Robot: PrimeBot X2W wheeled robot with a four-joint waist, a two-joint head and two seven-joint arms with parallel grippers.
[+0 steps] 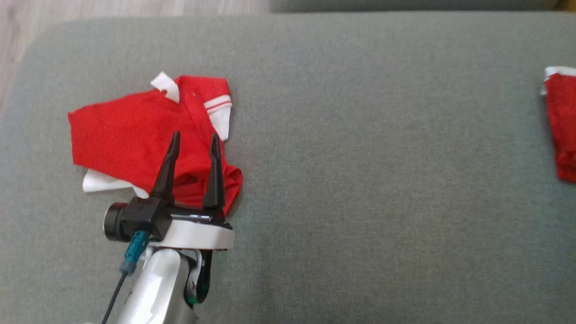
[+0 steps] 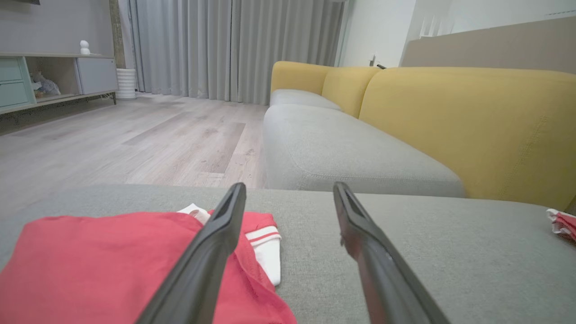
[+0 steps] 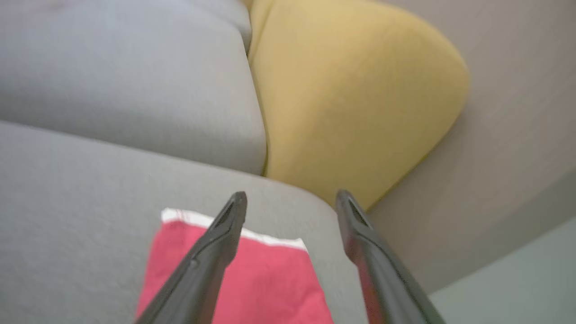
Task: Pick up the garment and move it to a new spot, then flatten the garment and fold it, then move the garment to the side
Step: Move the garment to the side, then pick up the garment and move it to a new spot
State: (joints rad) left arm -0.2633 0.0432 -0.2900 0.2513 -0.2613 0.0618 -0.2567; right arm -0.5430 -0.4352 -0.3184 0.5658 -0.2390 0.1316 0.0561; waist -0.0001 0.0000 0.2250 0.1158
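A crumpled red garment (image 1: 117, 130) with white trim lies at the left of the grey cushion (image 1: 360, 180). My left gripper (image 1: 195, 135) hovers open over its right part, with nothing between the fingers. The left wrist view looks along that gripper (image 2: 289, 185), and the same garment (image 2: 90, 261) sits below and to the left of its fingers. A second red piece with a white edge (image 1: 562, 126) lies at the cushion's far right edge. In the right wrist view my right gripper (image 3: 292, 193) stands open above that folded red piece (image 3: 265, 279), its fingers apart and holding nothing.
A sofa with a grey seat (image 2: 337, 153) and yellow back (image 2: 450, 126) stands just beyond the cushion. Wooden floor (image 2: 135, 135) lies off the cushion's left side, with a low cabinet (image 2: 45, 76) and grey curtains (image 2: 225, 45) farther off.
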